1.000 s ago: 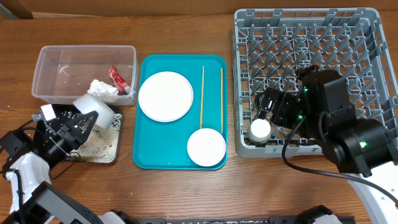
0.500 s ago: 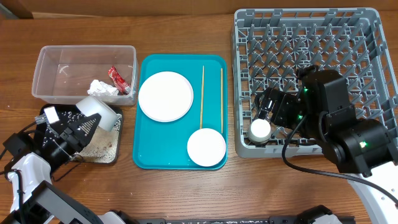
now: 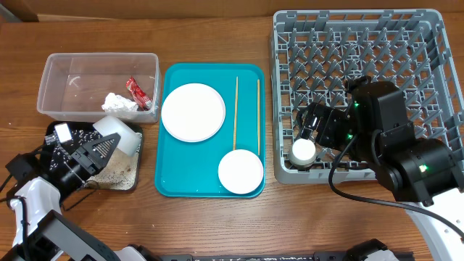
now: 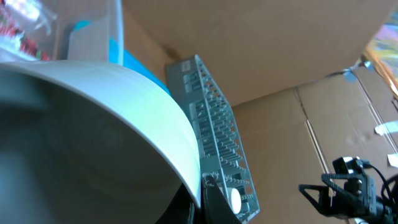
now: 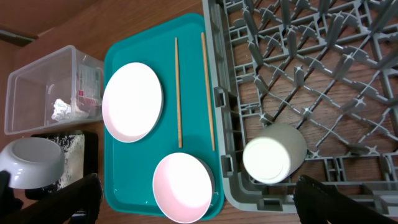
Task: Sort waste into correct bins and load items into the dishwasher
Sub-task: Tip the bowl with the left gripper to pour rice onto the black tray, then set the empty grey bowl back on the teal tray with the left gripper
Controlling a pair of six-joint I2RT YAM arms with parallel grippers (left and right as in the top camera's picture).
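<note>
My left gripper (image 3: pixel 107 143) is shut on the rim of a small white bowl (image 3: pixel 119 134) and holds it tilted over the black tray (image 3: pixel 123 177), which has rice grains on it. In the left wrist view the fingers (image 4: pixel 202 194) pinch the bowl's rim (image 4: pixel 124 124). The clear tub (image 3: pixel 72 76) holds the red wrapper (image 3: pixel 136 92) and the tissue wad (image 3: pixel 117 104). My right gripper (image 3: pixel 310 134) is open over the grey dish rack (image 3: pixel 362 43), well above the white cup (image 3: pixel 303 151) lying in its front left corner. The right wrist view shows the cup (image 5: pixel 273 152) well beyond my wide-open fingers (image 5: pixel 199 194), nearer the right one.
The teal tray (image 3: pixel 174 181) holds the white plate (image 3: pixel 193 112), a second white bowl (image 3: pixel 241 172) and two chopsticks (image 3: pixel 235 112) lying side by side. The rack's pegs stand upright across its floor. Bare wood table lies at the front.
My left gripper has shifted the bowl slightly right and lower over the black tray. The right arm and the cup have not moved.
</note>
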